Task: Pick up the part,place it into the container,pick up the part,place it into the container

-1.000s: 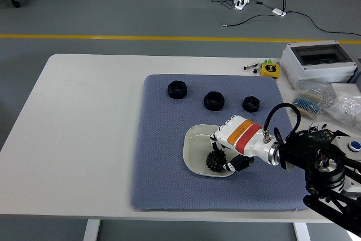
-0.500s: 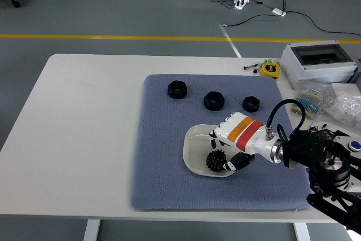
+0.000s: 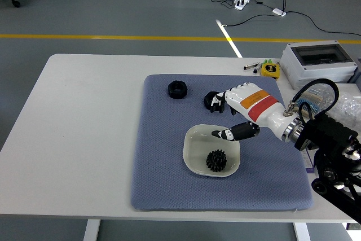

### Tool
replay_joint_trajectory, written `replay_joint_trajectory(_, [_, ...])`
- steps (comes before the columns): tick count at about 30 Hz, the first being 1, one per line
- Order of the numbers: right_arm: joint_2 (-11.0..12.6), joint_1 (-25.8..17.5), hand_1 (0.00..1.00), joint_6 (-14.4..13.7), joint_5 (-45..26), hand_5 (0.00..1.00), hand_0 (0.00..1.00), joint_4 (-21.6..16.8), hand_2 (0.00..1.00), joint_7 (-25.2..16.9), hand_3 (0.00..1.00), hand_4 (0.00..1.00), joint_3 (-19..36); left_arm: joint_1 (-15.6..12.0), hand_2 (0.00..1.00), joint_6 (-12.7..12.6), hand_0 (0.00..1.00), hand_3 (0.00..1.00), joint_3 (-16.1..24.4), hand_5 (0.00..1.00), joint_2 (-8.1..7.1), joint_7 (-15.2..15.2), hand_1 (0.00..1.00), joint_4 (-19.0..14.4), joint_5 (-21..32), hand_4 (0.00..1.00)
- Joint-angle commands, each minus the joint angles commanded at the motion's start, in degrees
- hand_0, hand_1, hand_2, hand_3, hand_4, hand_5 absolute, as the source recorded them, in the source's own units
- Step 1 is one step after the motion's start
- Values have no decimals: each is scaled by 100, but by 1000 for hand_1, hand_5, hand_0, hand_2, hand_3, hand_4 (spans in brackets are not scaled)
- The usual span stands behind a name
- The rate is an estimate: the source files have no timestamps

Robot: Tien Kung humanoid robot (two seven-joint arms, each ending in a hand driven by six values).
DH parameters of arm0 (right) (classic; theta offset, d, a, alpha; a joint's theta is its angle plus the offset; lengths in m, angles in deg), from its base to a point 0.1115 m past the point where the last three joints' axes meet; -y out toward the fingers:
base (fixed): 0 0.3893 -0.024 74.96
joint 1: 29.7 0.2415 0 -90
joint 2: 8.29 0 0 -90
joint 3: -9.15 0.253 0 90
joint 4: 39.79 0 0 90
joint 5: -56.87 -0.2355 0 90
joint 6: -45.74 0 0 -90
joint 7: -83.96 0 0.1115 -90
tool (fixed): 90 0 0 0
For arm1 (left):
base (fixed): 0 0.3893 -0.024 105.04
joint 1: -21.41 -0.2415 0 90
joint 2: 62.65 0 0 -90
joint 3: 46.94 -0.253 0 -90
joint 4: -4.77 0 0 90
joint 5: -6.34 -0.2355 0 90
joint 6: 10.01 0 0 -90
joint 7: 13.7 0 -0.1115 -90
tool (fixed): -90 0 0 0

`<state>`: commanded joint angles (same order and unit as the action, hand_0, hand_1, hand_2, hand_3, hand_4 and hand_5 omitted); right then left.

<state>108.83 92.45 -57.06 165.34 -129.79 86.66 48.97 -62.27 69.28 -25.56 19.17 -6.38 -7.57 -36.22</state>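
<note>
A white bench (image 3: 84, 139) carries a blue-grey mat (image 3: 163, 156). On the mat sits a shallow white dish (image 3: 194, 142) holding one black gear-shaped part (image 3: 215, 160), which lies free near its front. The right hand (image 3: 234, 114) hovers above the dish's far rim, fingers loosely spread and gripping nothing, thumb pointing left over the dish. Behind it a black nut (image 3: 212, 101) is partly hidden by the fingertips; another black nut (image 3: 177, 89) lies further left on the mat.
</note>
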Motion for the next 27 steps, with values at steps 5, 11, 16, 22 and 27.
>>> replay_joint_trajectory(5, [-78, -297, 584, -1078, -1192, 623, 403, 3, 744, -759, 671, 998, 2, 10, 671, 6, 703, 580, 14, 626, 9, 6, 648, -1, -37, 672])
replay_joint_trajectory(11, [-113, -538, 720, -1180, -2679, 732, 658, 19, 824, -1754, 822, 998, 20, 12, 670, -7, 703, 580, 4, 626, 22, -2, 648, -1, 0, 672])
replay_joint_trajectory(16, [-176, -735, 806, -1238, -3870, 807, 806, 65, 853, -2030, 855, 998, 221, 17, 670, -7, 703, 580, -13, 626, 34, -7, 648, -5, 8, 672])
replay_joint_trajectory(22, [-347, -1063, 847, -1310, -5286, 851, 889, 117, 865, -1996, 885, 998, 767, 19, 669, -7, 702, 580, -16, 627, 48, -8, 648, -8, 2, 671])
replay_joint_trajectory(27, [-505, -1298, 847, -1707, -6515, 851, 889, 235, 865, -1529, 885, 998, 1260, 25, 669, 1, 702, 580, 24, 627, 58, 8, 648, -12, -79, 671])
